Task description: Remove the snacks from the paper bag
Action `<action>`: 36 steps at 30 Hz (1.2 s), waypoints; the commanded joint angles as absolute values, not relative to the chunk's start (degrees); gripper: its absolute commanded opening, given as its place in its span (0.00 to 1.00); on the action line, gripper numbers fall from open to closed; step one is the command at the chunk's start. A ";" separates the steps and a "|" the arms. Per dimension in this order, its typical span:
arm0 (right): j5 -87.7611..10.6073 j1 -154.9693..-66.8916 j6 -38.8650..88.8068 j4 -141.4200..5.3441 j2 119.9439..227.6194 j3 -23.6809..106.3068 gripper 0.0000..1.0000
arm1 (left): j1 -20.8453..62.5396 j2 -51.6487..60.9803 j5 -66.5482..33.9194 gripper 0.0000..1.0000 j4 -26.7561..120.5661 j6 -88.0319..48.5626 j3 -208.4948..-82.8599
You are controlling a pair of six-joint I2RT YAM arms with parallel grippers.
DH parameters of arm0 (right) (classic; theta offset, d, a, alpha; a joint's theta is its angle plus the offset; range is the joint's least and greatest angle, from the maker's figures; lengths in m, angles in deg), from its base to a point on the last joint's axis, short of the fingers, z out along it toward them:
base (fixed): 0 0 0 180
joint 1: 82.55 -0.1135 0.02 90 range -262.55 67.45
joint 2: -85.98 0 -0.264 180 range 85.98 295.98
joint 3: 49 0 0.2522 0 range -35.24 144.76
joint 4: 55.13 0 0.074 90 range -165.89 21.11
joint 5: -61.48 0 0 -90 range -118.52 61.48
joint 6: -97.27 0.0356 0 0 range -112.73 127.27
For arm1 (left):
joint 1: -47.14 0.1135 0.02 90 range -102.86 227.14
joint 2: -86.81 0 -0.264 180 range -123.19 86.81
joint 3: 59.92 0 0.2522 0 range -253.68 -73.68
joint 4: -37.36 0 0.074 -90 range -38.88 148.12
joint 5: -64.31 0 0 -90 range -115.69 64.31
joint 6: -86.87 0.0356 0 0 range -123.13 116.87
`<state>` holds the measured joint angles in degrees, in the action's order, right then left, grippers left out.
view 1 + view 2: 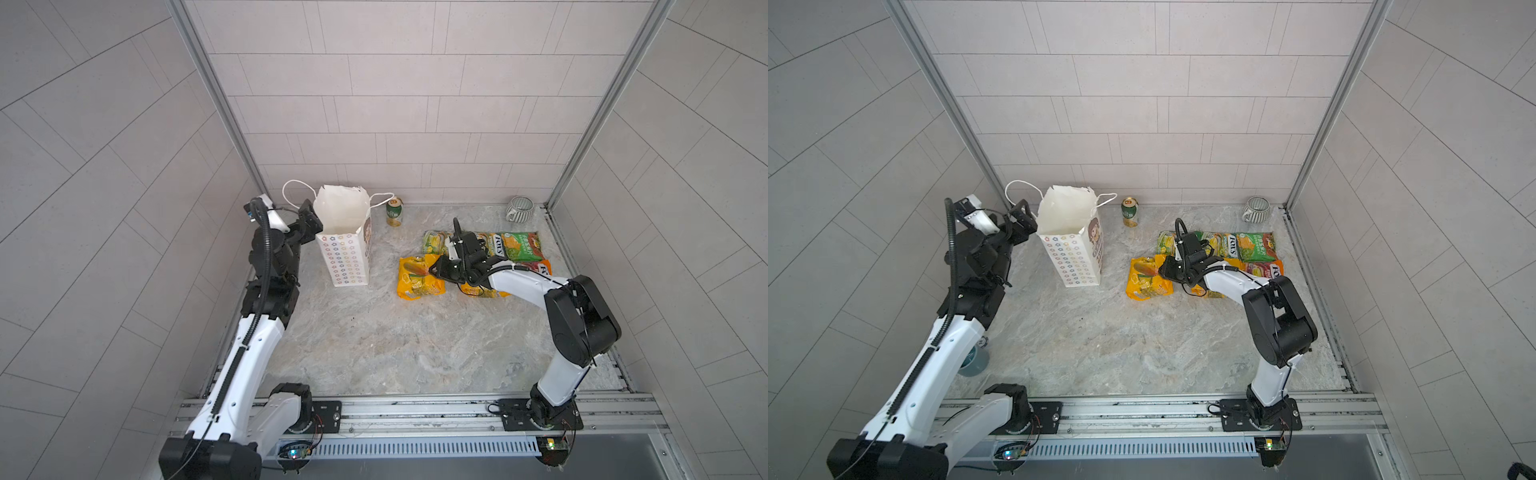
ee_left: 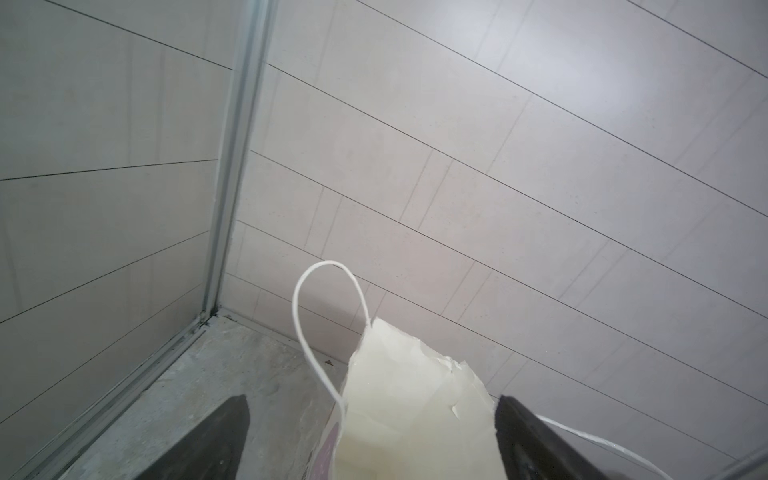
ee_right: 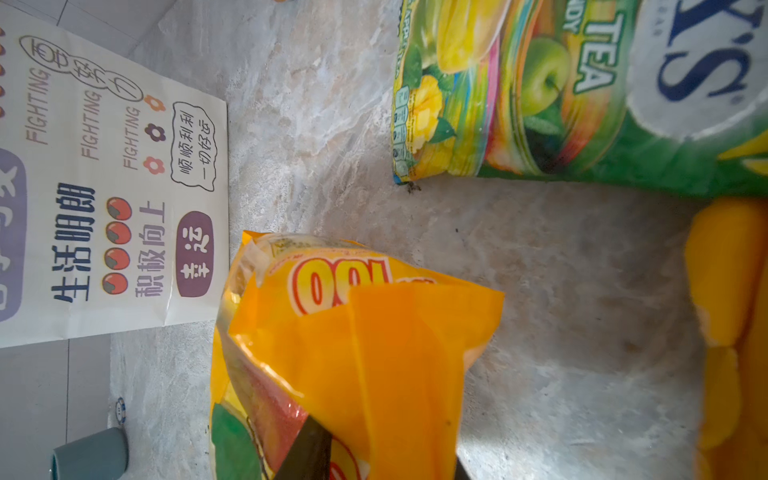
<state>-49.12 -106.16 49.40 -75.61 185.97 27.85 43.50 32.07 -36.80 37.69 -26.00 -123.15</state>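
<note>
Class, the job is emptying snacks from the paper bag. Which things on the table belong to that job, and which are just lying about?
Belong to the job: paper bag; yellow packets; green packets; red packet.

Just lying about: can; mug; cup.

You'll see a green-and-gold drink can (image 1: 394,212) upright on the marble tabletop (image 1: 374,340) by the back wall. A striped mug (image 1: 519,208) sits in the far right corner.
</note>
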 commanded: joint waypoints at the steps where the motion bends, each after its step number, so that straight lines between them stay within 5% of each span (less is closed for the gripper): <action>1: -46.01 -106.45 46.23 -81.62 186.30 29.47 0.32 | 43.78 33.04 -47.12 0.98 30.58 -25.46 -116.45; 5: -44.80 -106.47 43.69 -85.35 186.79 31.61 0.43 | 43.66 31.23 -47.58 0.98 30.75 -27.02 -114.47; 11: -37.44 -106.37 41.37 -91.51 184.67 33.78 0.45 | 43.48 32.62 -56.92 0.97 28.43 -33.14 -105.34; 15: -33.58 -106.23 39.11 -92.66 182.63 34.58 0.60 | 43.23 33.28 -60.44 0.97 28.93 -33.53 -102.10; 23: -28.13 -106.06 36.44 -94.77 177.95 37.29 0.67 | 41.98 31.06 -60.11 0.97 16.40 -24.54 -93.20; 27: -24.01 -106.15 33.60 -87.32 169.90 31.98 0.78 | 41.21 27.34 -56.91 0.97 9.53 -16.14 -90.74; 31: -14.40 -106.28 29.28 -67.70 159.13 16.58 0.99 | 41.20 23.18 -56.43 0.97 4.90 -10.35 -88.39; 36: 1.12 -106.19 24.40 -53.61 148.03 2.23 0.99 | 41.23 16.88 -59.40 0.98 -2.12 -7.55 -86.51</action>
<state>-11.40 -106.23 29.25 -65.80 151.61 7.59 41.46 19.30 -57.30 5.41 -11.62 -87.11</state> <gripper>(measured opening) 0.992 0.978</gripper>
